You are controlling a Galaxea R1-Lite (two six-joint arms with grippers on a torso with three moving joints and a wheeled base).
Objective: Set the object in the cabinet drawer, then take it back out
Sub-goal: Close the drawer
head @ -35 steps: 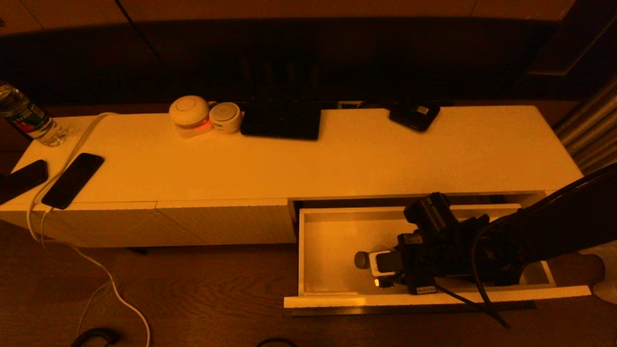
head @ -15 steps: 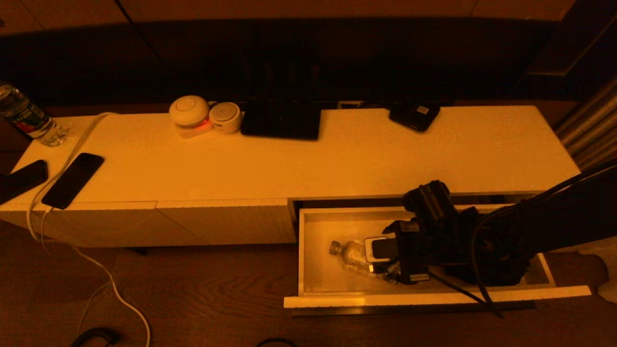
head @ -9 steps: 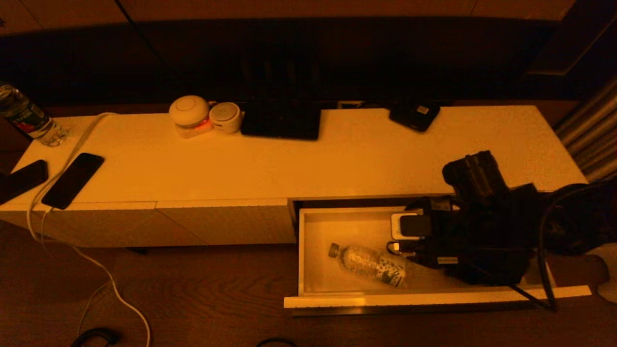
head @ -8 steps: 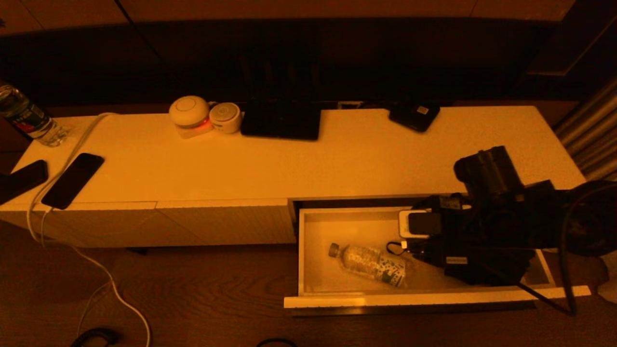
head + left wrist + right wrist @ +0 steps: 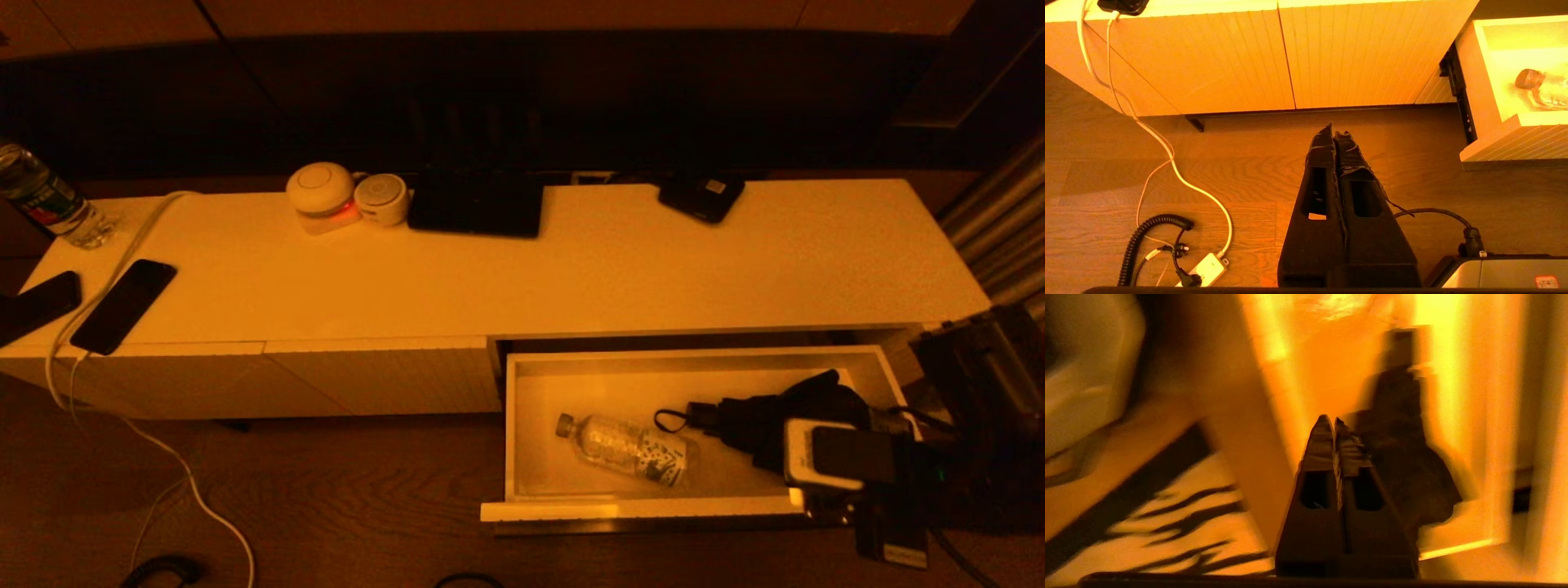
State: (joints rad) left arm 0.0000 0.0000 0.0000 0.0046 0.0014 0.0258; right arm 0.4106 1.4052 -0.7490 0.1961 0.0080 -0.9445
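Clear bottle [image 5: 627, 447] lying inside open cabinet drawer [image 5: 522, 441].

My fingers [image 5: 1331, 151] look matt black and rough-wrapped. Lower right in the head view, the cabinet drawer [image 5: 522, 457] is smooth white inside, its front [image 5: 1515, 143] finely ribbed; the bottle [image 5: 629, 447] is clear glossy plastic. The floor [image 5: 1249, 179] is grained wood.

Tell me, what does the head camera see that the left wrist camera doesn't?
Only the head view shows the cabinet top with its phones, the whole open drawer and the dark bundle lying inside. Only the left wrist view shows the left gripper, shut, over the floor. Both show the water bottle in the drawer.
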